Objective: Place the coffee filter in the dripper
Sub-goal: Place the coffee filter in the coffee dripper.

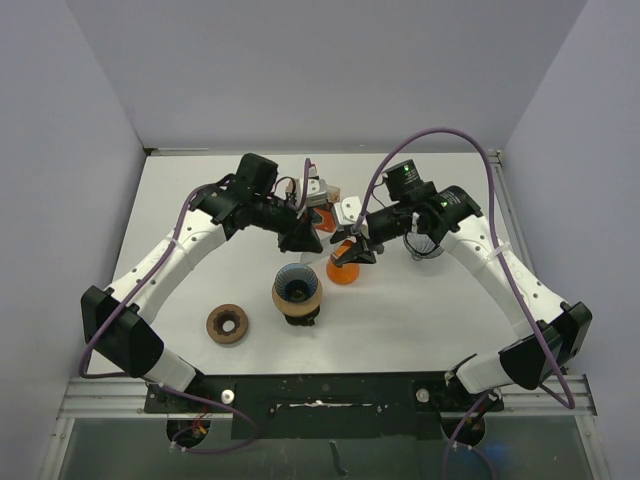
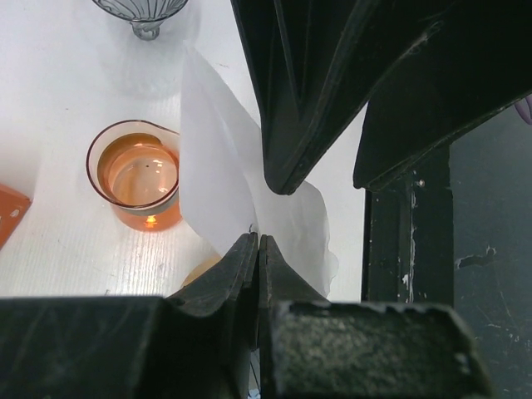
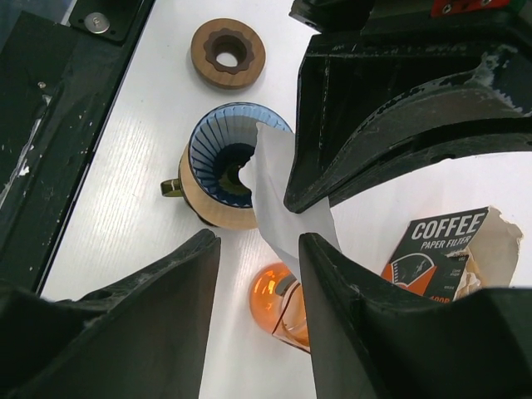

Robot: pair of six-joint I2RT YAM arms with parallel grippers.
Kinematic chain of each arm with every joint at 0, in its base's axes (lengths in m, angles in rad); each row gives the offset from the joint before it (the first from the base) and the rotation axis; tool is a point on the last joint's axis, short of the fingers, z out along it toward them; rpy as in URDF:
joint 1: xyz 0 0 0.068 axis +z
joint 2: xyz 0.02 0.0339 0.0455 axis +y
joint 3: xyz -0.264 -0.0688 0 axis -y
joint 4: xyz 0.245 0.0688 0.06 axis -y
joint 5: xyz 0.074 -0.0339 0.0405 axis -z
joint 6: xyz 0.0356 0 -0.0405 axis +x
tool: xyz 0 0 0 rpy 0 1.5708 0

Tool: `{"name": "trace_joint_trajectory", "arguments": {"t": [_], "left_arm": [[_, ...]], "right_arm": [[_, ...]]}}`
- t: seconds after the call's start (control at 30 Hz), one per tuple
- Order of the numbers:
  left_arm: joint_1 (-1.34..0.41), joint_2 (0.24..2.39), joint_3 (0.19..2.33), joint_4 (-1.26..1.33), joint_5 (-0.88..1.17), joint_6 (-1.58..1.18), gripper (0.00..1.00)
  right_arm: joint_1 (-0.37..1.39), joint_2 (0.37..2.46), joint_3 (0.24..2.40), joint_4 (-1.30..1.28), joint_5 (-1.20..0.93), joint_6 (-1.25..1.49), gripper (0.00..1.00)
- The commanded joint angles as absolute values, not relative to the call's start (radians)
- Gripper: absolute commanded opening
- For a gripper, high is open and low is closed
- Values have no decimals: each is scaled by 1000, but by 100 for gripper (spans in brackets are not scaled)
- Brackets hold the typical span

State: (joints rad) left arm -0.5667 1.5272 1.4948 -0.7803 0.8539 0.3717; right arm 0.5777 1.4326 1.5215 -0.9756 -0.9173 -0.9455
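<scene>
Left wrist: left pincer (image 2: 258, 243) tight on coffee filter (image 2: 214, 166) edge; right pincer (image 3: 259, 243) partly open.

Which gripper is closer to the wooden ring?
Left. The left gripper sits beyond and right of the wooden ring; the right gripper is farther right, above the orange glass.

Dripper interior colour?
Blue with ribs, inside the tan cone-shaped dripper; shows best in right wrist view.
</scene>
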Motion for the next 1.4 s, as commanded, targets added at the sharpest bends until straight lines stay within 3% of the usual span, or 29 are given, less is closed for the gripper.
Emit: {"name": "trace_joint_trajectory", "arguments": {"t": [0.0,0.93,1.1,1.37], "left_arm": [[-566,1530,1544,-797,895,386,0],[-564,1577,1606,-920,904,369,0],[-563,1572,1603,-925,902,369,0],[-541,1531,1572,-928,883,370,0]], "right_arm": [[583,1429,1534,-988,-916,-975,43],[700,1403,1586,-1025,-638,-993,46],[708,1407,1576,-1031,-630,-988,42],[709,1419,1521,-966,-687,-952,27]]}}
